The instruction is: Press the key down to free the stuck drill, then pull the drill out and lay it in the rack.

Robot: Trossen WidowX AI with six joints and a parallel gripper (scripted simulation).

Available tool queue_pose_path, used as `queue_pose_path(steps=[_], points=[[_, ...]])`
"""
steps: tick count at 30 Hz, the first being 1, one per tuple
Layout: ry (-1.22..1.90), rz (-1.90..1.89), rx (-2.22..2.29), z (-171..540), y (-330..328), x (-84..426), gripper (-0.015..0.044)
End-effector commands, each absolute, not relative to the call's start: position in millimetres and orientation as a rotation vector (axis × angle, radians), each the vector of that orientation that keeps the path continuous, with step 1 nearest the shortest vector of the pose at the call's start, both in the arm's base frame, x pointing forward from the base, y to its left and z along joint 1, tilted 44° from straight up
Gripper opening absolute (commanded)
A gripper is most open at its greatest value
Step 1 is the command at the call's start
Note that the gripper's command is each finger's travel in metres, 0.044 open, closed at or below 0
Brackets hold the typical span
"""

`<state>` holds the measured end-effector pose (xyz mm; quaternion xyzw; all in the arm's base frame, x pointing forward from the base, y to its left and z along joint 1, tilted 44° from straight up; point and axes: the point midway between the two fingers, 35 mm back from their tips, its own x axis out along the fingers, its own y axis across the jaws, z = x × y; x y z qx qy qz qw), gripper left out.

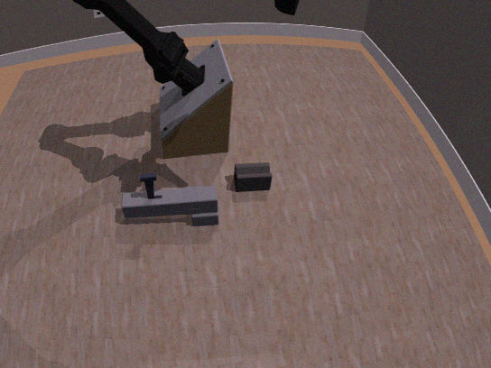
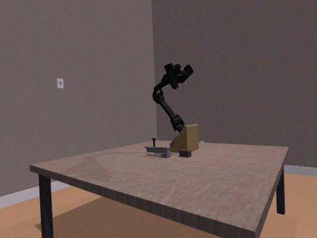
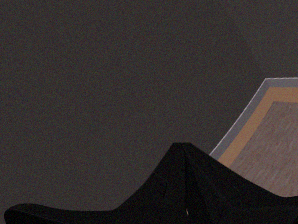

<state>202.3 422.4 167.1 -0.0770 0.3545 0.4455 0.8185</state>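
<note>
Hovering high over the worktop (image 2: 163, 186) in the exterior view's upper middle, fingers (image 2: 189, 70) pressed together, gripping nothing. Showing only in the top and exterior views: drill (image 1: 149, 185) standing upright, rack (image 1: 253, 177) lying right of it.

A dark T-shaped drill (image 1: 149, 185) stands upright in the left end of a long grey block (image 1: 169, 203) on the wooden worktop (image 1: 293, 271); a small darker grey key (image 1: 205, 219) juts from the block's near right corner; a dark, squat rack (image 1: 253, 177) with a notched top sits apart, just right of the block.
</note>
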Motion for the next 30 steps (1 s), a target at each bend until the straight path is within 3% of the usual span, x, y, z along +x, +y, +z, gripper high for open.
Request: queue_pose_path(steps=[1, 12, 23, 30], points=[[0.84, 0.706, -0.225, 140.8, 364.4, 247.9, 0.0], [1.058, 0.124, -0.4, 97.5, 194.2, 306.8, 0.0], [1.338, -0.429, -0.624, 95.8, 13.4, 281.2, 0.0], [1.384, -0.498, -0.66, 99.4, -9.0, 271.7, 0.0]])
